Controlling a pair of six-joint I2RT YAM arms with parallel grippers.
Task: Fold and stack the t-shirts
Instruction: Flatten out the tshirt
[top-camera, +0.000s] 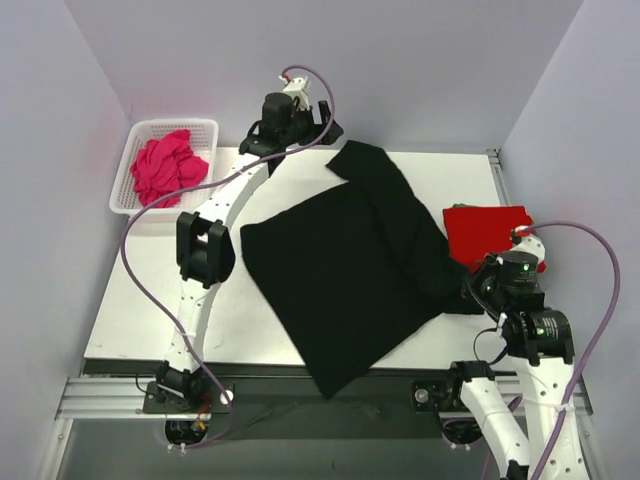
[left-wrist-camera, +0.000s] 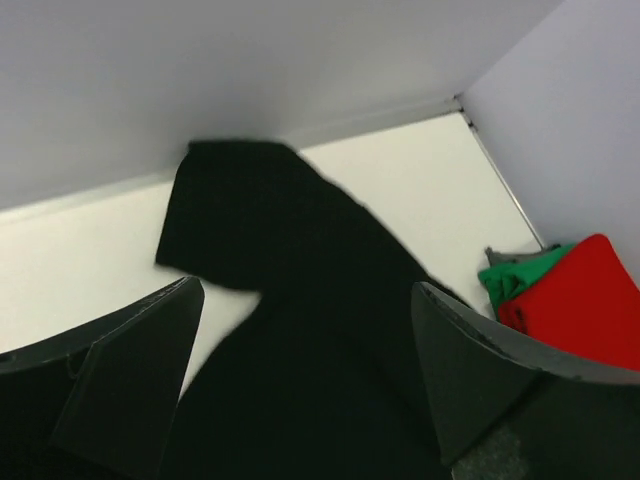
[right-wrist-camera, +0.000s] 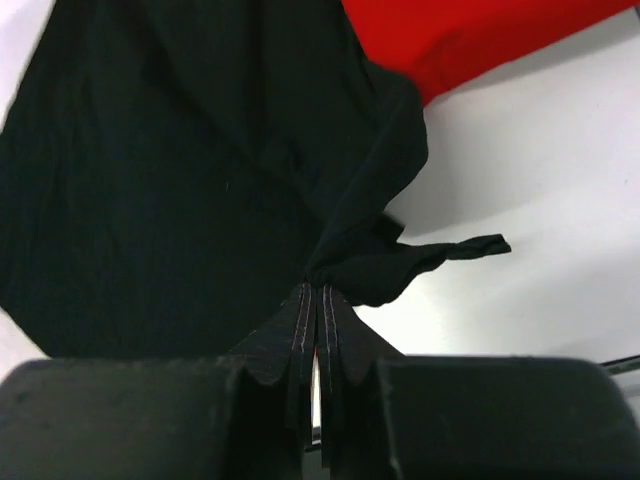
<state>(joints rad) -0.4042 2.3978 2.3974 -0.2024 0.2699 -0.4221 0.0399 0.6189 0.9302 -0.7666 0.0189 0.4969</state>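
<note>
1. T-shirt (top-camera: 350, 280), black, lies spread at centre.
2. Right gripper (right-wrist-camera: 318, 300) clamps its 4 o'clock edge; cloth runs toward 10 o'clock.
3. Left gripper (left-wrist-camera: 305, 350), jaws apart, hovers above 12 o'clock sleeve; nearer arm there.

green cloth (left-wrist-camera: 512, 276) half hidden under red t-shirt (left-wrist-camera: 588, 300), black t-shirt (right-wrist-camera: 150, 180) cut off
</note>
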